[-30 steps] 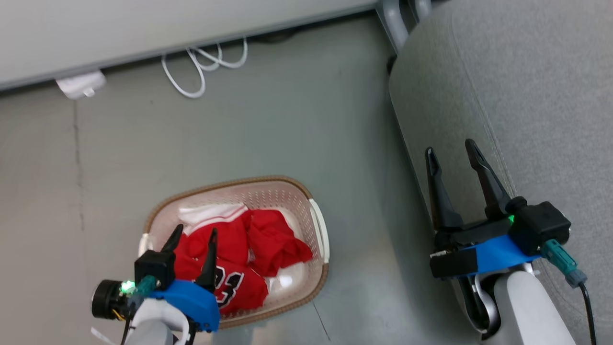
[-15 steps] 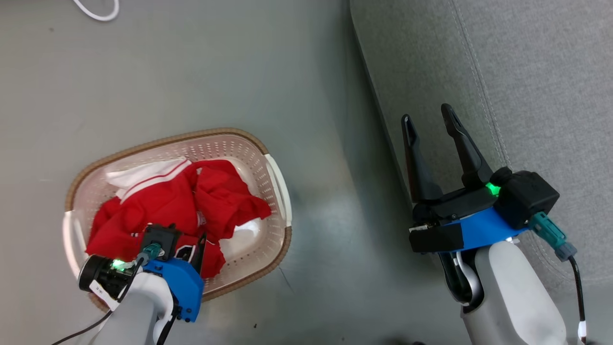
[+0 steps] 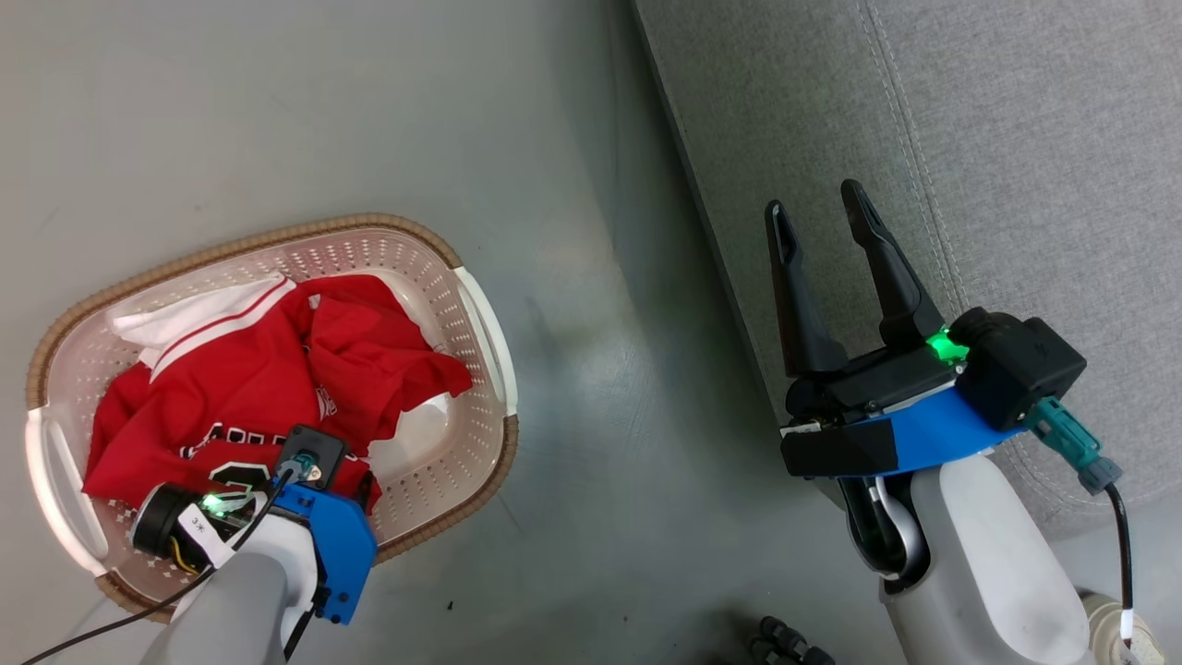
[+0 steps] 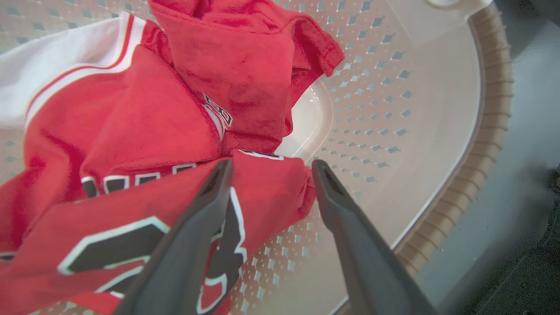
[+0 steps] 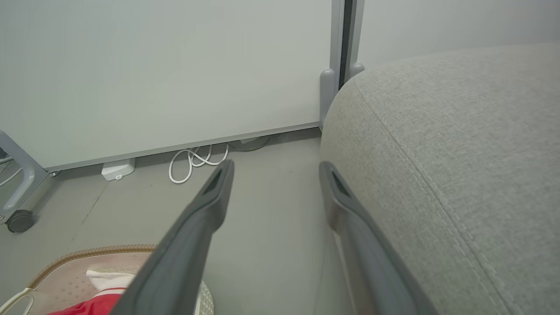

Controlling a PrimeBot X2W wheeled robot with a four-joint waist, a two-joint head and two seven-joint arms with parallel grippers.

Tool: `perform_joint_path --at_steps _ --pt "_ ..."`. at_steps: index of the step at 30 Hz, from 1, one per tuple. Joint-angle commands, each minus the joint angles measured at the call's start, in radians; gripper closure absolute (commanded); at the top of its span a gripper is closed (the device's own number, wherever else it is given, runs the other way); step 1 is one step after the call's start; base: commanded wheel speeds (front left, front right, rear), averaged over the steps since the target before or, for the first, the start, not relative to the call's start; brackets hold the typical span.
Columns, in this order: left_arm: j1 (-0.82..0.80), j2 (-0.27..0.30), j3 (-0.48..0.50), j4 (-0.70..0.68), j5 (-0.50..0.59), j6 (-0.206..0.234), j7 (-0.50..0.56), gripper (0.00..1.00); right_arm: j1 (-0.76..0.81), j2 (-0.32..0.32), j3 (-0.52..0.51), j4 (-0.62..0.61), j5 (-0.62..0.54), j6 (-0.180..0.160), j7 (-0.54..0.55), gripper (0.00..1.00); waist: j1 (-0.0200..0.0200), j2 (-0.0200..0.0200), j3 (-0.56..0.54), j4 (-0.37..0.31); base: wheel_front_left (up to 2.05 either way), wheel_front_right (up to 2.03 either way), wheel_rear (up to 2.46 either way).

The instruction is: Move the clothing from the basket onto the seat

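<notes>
As our left gripper (image 4: 271,168) hangs inside the basket (image 3: 277,233) with its fingers spread apart astride a raised fold of the clothing (image 3: 240,379), we judge the pinch to be the step in hand. We should sink the tips a little deeper, so both pads meet the doubled hem rather than a single slippery layer. The outer finger must stay off the perforated wall. After that we close firmly and lift straight up past the rim. These jerseys are soft, matte red knit, crumpled together, with white trim and a dark number outlined in white. They will likely drape, trail and perhaps drag one another. Our basket is glossy cream plastic with a brown woven-look rim, and it is probably light enough to shift if fabric snags. Across bare floor (image 3: 591,416) lies the seat (image 3: 1016,139), coarse grey weave with a rounded edge and stitched seam. Above its near edge our right gripper (image 3: 813,203) waits wide and empty.
</notes>
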State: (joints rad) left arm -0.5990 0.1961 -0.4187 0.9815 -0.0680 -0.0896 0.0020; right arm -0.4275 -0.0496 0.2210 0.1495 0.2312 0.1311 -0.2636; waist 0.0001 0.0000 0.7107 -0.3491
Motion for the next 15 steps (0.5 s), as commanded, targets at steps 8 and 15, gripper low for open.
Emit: perform_joint_path --at_steps 8,15 --pt "-0.033 0.014 0.01 0.059 -0.007 0.068 0.075 0.0 -0.026 -0.001 0.007 -0.013 0.021 -0.001 -0.001 0.0 -0.0001 0.0 0.031 -0.013 0.0 0.0 0.0" --pt "-0.038 0.011 0.015 0.081 -0.032 0.069 0.104 1.0 -0.034 -0.002 0.005 -0.011 0.024 -0.001 -0.001 0.0 -0.0001 0.0 0.037 -0.015 0.0 0.0 0.0"
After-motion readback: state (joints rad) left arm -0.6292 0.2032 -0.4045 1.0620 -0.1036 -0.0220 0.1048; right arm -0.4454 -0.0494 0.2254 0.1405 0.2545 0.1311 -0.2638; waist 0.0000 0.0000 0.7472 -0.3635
